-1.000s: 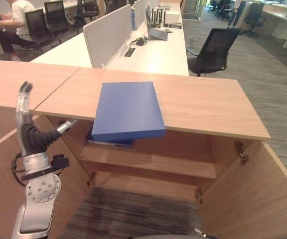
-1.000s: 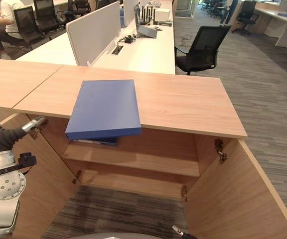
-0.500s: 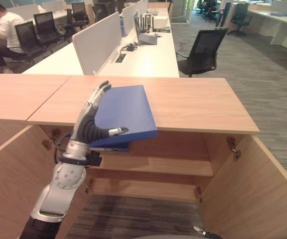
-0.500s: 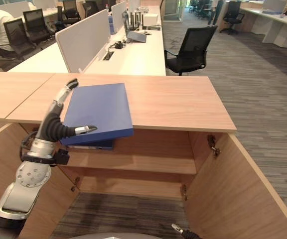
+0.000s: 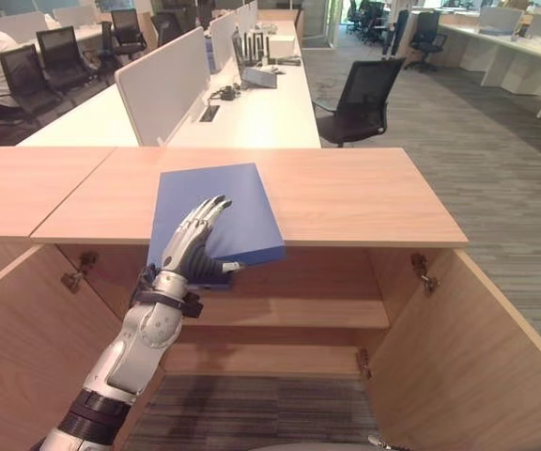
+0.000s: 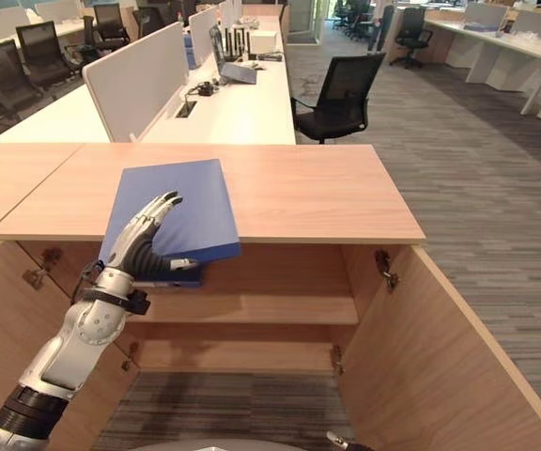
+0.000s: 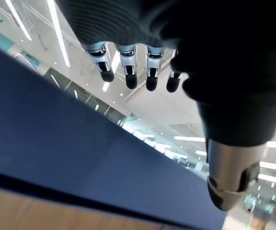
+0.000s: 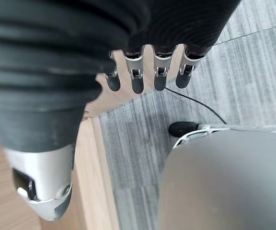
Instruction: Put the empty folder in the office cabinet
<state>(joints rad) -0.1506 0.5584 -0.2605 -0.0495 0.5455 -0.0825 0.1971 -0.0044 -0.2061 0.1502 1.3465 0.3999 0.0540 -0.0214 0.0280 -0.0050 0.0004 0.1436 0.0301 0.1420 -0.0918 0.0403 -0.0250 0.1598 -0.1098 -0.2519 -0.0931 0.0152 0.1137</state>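
An open-plan office stretches behind a wooden cabinet (image 5: 421, 376) whose doors stand wide, a white table (image 5: 252, 103) with a divider panel and a black chair (image 5: 360, 99) beyond it. The blue folder (image 5: 238, 211) lies flat on the cabinet top (image 5: 364, 193), its near edge jutting over the opening. The left hand (image 5: 188, 246) reaches up from below, fingers straight over the folder's near left part, thumb out under the overhanging edge. The left wrist view shows the folder's dark blue face close beside the straight fingers. The right wrist view shows the right hand (image 8: 143, 76), relaxed and holding nothing, above grey carpet (image 8: 128, 143).
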